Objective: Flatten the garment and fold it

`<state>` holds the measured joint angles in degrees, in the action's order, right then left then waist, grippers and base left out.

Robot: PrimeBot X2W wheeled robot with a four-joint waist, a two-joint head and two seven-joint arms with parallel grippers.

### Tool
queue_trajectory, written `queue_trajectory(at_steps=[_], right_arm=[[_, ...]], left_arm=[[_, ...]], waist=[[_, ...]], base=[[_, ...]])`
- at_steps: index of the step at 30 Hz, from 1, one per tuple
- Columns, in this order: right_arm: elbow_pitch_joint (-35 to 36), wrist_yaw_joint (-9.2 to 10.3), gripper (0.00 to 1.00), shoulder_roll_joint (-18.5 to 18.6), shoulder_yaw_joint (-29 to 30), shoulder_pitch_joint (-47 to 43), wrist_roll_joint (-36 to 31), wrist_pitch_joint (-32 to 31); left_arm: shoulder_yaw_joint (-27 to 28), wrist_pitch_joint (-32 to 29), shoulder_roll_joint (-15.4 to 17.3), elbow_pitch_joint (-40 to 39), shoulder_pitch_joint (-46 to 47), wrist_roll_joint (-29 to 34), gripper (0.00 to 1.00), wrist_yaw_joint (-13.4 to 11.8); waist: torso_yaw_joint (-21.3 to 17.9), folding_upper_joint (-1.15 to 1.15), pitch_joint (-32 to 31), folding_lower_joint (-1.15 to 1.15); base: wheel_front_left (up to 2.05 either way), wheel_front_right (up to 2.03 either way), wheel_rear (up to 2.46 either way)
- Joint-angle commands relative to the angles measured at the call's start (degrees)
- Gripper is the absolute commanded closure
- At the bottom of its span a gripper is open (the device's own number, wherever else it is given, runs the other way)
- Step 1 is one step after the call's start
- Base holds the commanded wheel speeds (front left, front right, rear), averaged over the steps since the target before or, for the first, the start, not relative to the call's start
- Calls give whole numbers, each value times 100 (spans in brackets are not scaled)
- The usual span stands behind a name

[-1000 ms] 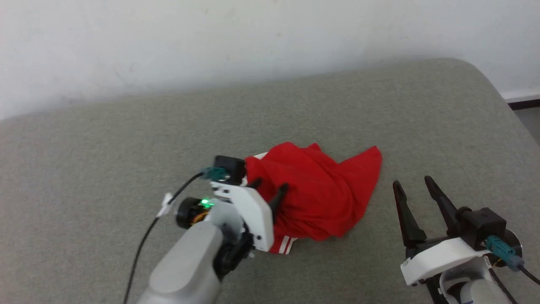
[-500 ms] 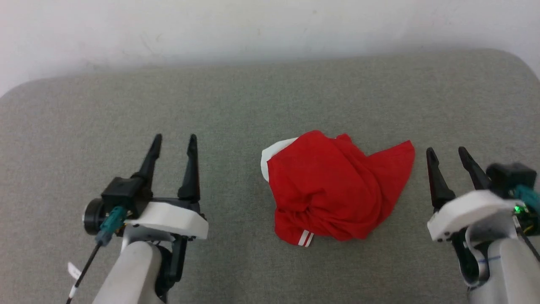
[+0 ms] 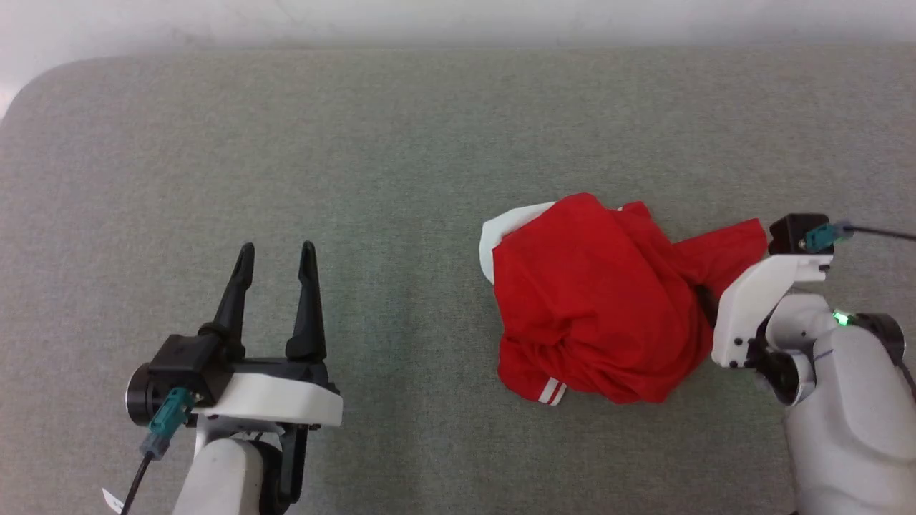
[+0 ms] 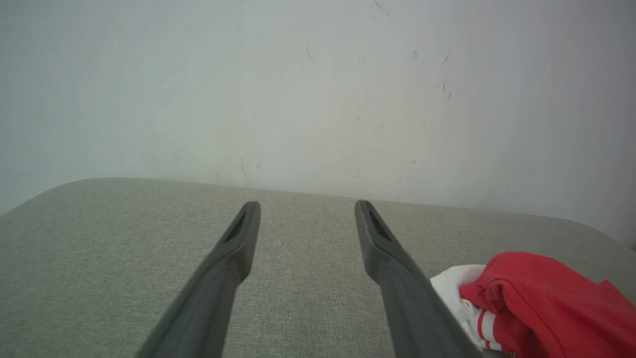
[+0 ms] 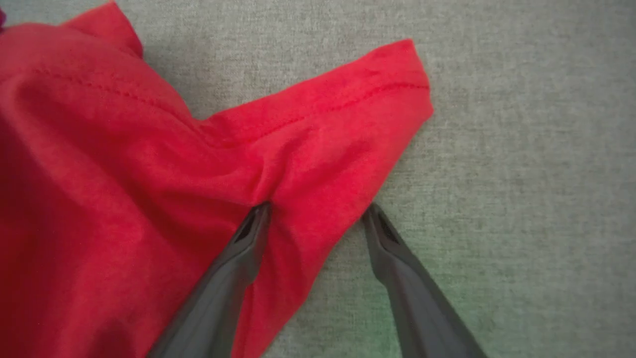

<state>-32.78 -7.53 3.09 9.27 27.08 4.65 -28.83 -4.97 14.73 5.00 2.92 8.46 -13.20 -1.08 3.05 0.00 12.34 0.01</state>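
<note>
The garment [image 3: 594,300] lies crumpled in a red heap right of centre on the surface. A white sleeve [image 3: 501,229] peeks out at its upper left and striped trim [image 3: 549,391] at its lower edge. Its lettering and number are hidden in the folds. My right gripper [image 5: 318,211] points down, open, with its fingers straddling the garment's right red corner [image 5: 348,109]. Its white housing [image 3: 751,300] stands at the heap's right edge. My left gripper [image 3: 278,249] is open and holds nothing, well to the left. The left wrist view has the garment [image 4: 546,298] at lower right.
A grey-green padded surface [image 3: 401,179] carries everything, with wide bare room left of and behind the garment. Its rounded corner [image 3: 28,79] is at the upper left. A white wall [image 4: 318,89] rises behind the far edge. A dark cable [image 3: 880,232] trails from my right wrist.
The head camera has shifted. My left gripper, at the garment's left side a second ago, has drawn back clear of it. My right gripper has swung in and down over the right corner.
</note>
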Motion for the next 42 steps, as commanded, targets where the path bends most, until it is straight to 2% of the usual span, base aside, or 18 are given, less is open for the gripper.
queue_trajectory(at_steps=[1,2,3,4,6,9,13,17,21,24,27,30,31,32,33,37,41,42], right_arm=[[-144,4,3,-22,-38,61,25,-180],[-192,4,51,-22,-60,73,64,-265],[-212,4,68,-22,-68,75,137,-301],[-191,4,100,-22,-80,70,214,-269],[-47,4,100,-22,-83,33,419,-35],[494,4,100,-22,-171,-109,999,702],[1851,4,100,-21,-1080,-702,1865,1105],[3426,4,100,10,-1862,-1649,2782,456],[4387,4,100,467,-2520,-2590,3311,-720],[4553,4,100,814,-2699,-3137,3255,-1471],[4458,4,100,979,-2631,-3514,2891,-2001],[4341,4,100,836,-2348,-3767,2526,-2215],[4334,4,91,758,-2220,-3802,2377,-2171],[4364,4,59,675,-2084,-3801,2204,-2020],[4393,4,0,559,-1927,-3790,2045,-1823],[4522,4,0,176,-1338,-3626,1651,-700],[4516,4,0,17,-742,-3370,1198,679],[4516,4,0,17,-742,-3370,1198,679]], left_arm=[[78,26,-49,20,-57,64,0,69],[113,26,-74,44,-71,90,0,109],[146,26,-96,63,-95,109,0,145],[177,26,-115,86,-124,124,0,177],[233,27,-143,134,-178,165,0,225],[306,27,-171,213,-247,206,0,287],[399,27,-191,287,-394,251,0,342],[462,27,-201,283,-528,283,0,379],[495,27,-207,294,-558,295,0,412],[505,27,-209,309,-551,293,0,430],[481,27,-211,330,-536,260,0,438],[421,27,-211,348,-512,218,0,430],[399,27,-211,351,-507,204,0,426],[380,27,-211,353,-503,192,0,422],[367,27,-212,356,-500,181,0,419],[346,27,-212,368,-497,153,0,412],[237,27,-212,439,-402,137,0,422],[237,27,-212,439,-402,137,0,422]], waist=[[101,0,66,-1],[111,0,44,-1],[114,0,12,-1],[113,0,-28,-1],[102,0,-135,-1],[74,0,-339,-1],[-49,0,-649,-1],[-208,0,-827,-1],[-345,0,-895,-1],[-410,0,-911,-1],[-426,0,-915,-1],[-404,0,-902,-1],[-391,0,-896,-1],[-378,0,-890,-1],[-366,0,-885,-1],[-318,0,-871,-1],[-317,0,-842,-1],[-317,0,-842,-1]], base=[[0,0,0],[0,0,0],[0,0,0],[0,0,0],[0,0,0],[0,0,0],[0,0,0],[0,0,0],[0,0,0],[0,0,0],[0,0,0],[0,0,0],[0,0,0],[0,0,0],[0,0,0],[0,0,0],[0,0,0],[0,0,0]])
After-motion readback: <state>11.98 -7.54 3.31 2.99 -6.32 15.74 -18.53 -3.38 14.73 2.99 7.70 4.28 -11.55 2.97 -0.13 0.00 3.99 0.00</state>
